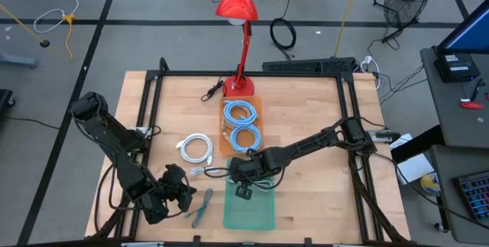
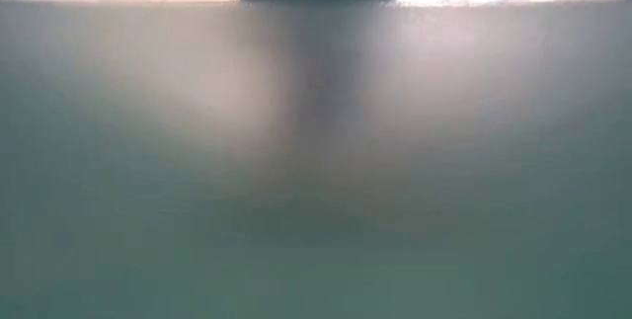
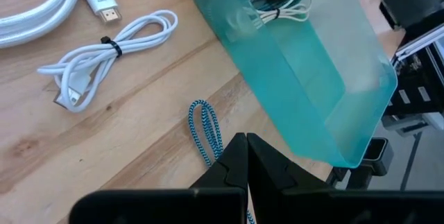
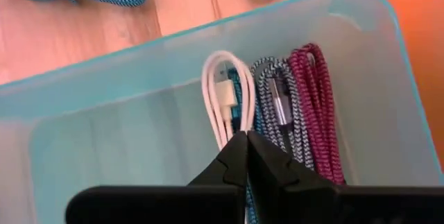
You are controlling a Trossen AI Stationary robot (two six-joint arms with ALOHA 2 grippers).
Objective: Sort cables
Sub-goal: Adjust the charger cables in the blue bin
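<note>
Short white (image 4: 223, 96), grey (image 4: 277, 109) and magenta (image 4: 316, 99) cable bundles lie side by side, long axes parallel, inside the teal bin (image 4: 90, 130). Right gripper (image 4: 246, 148), fingers pressed together, hangs over them; left gripper (image 3: 246, 151), likewise closed, sits beside the bin above a blue braided cable (image 3: 203, 130).
</note>
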